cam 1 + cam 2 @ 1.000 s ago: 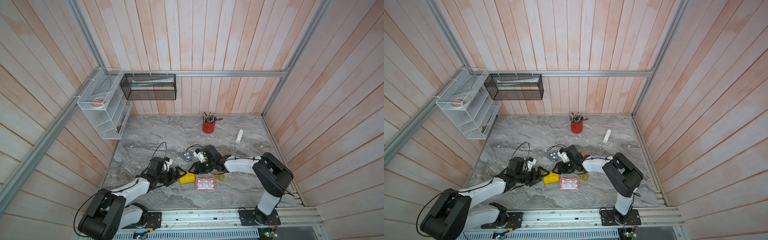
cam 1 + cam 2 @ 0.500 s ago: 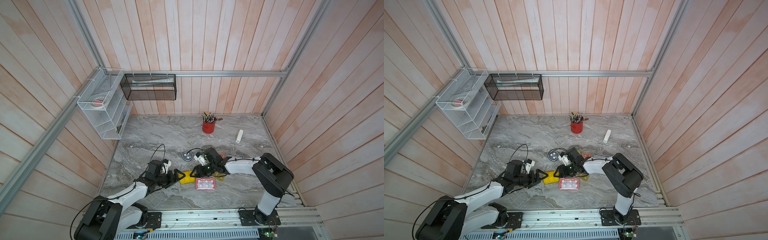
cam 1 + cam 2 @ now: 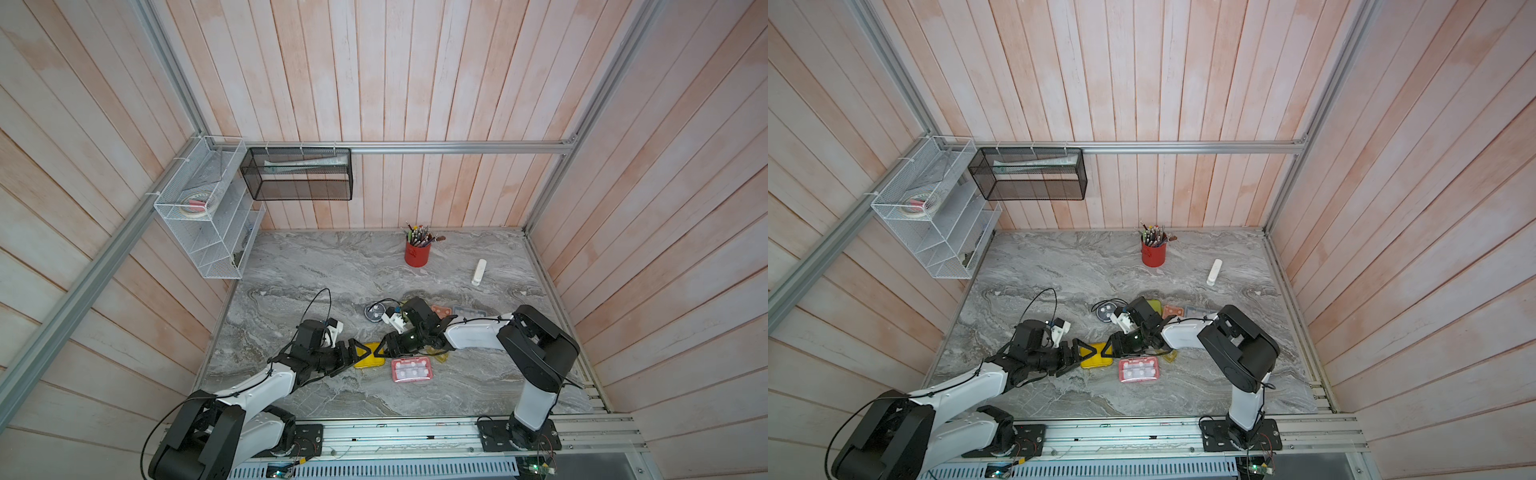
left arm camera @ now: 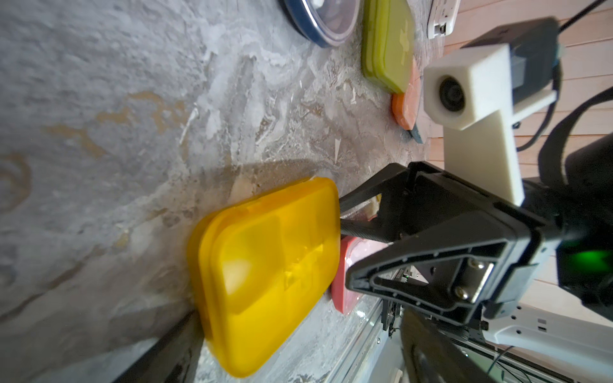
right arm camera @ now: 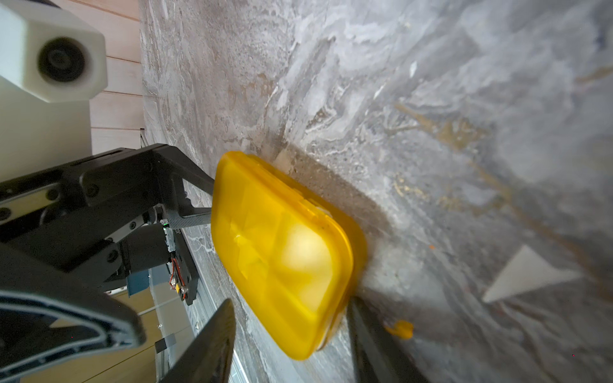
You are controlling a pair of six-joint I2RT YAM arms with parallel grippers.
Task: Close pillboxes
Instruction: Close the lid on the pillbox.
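Grey surface (image 3: 316, 266), two arms meeting near its front centre. Left end effector (image 3: 361, 353), jaws wide apart, flanks the left end of the yellow box (image 3: 370, 360). Right end effector (image 3: 379, 352), jaws partly apart, butts its right edge, probably bracing it so the lid seats.

Seven pillboxes:
- yellow box
- pink box (image 3: 412, 369) just near-right of the yellow one
- round box (image 3: 374, 312), lime box (image 3: 1154, 305), orange box (image 3: 441, 309) and blue box (image 3: 471, 311), farther back
- olive box (image 3: 1170, 356)

One cup (image 3: 416, 254) and one stick (image 3: 479, 272), far right.

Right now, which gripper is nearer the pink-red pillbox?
Right. The right gripper sits at the yellow pillbox's end, beside the pink-red pillbox's corner; the left gripper is at the yellow pillbox's opposite end, farther off.
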